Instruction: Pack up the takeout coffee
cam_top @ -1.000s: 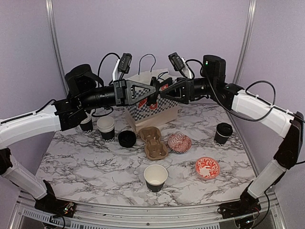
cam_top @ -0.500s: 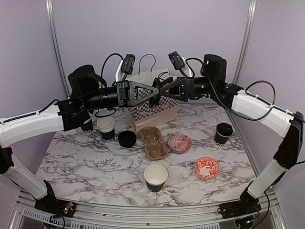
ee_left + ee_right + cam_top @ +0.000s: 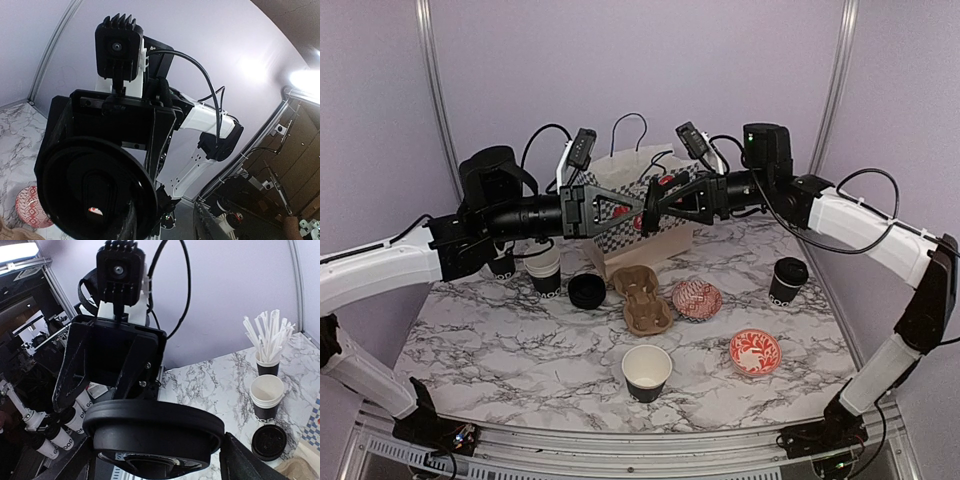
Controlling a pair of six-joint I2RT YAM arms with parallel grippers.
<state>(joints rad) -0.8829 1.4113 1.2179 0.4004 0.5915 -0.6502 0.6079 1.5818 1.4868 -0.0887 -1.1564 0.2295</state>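
Right pincer (image 3: pixel 662 206) hangs high over the marble surface (image 3: pixel 500 350), reaching in from the right edge. Its two fingers sit against opposite sides of a round black lid (image 3: pixel 155 432), so it grips that lid in mid-air. The left pincer (image 3: pixel 632 207) comes in from the left edge and meets it tip to tip at the same lid; whether its jaws pinch the rim or stand parted I cannot tell. Down on the surface, closest to the near edge and about midway along it, an open cup (image 3: pixel 646 372) stands upright, black outside and white inside. A little farther in, toward the right edge, lies a red-and-white bowl (image 3: pixel 755 351). Beyond that, around the middle, a second patterned bowl (image 3: pixel 697 299) sits just beside a brown cardboard cup carrier (image 3: pixel 642 298), and a loose lid (image 3: pixel 587 290) lies flat just to the carrier's left. Near the right edge, at about the same depth, a lidded cup (image 3: pixel 787 279) stands alone, well apart from the rest. Toward the left edge a stack of cups (image 3: pixel 543 267) stands upright, nested one in another. Just behind it is a black cup of straws (image 3: pixel 267 367), the white wrapped straws fanning out of its top. Farthest back, by the far edge, a checkered paper bag (image 3: pixel 665 240) stands with its cord handles up, behind and below the two meeting pincers in the top view.
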